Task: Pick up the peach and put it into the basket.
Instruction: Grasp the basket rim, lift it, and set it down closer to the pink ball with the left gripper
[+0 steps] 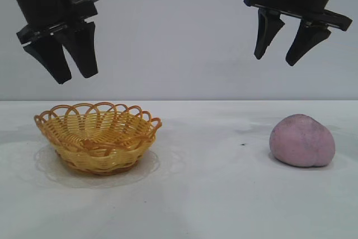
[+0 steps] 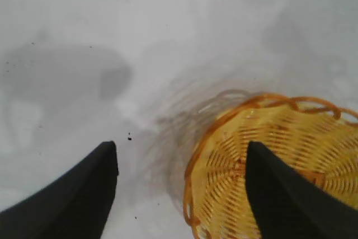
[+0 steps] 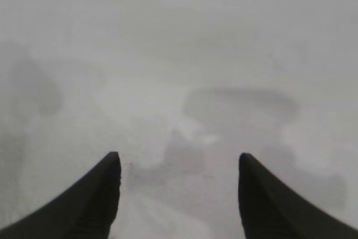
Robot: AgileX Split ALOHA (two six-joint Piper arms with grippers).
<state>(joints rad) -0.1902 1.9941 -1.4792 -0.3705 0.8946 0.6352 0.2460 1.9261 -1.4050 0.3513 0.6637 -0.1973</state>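
Observation:
The peach point(image 1: 302, 140), dull pinkish-purple and rounded, lies on the white table at the right. The yellow woven basket point(image 1: 98, 136) with an orange looped rim stands at the left and holds nothing; it also shows in the left wrist view point(image 2: 279, 160). My right gripper point(image 1: 275, 60) hangs open and empty high above the table, above and a little left of the peach; in its wrist view point(image 3: 179, 160) only bare table shows between the fingers. My left gripper point(image 1: 75, 78) hangs open and empty high above the basket's left side point(image 2: 182, 149).
The white table point(image 1: 207, 194) runs flat between basket and peach, with a small dark speck point(image 1: 244, 144) left of the peach. A pale wall stands behind.

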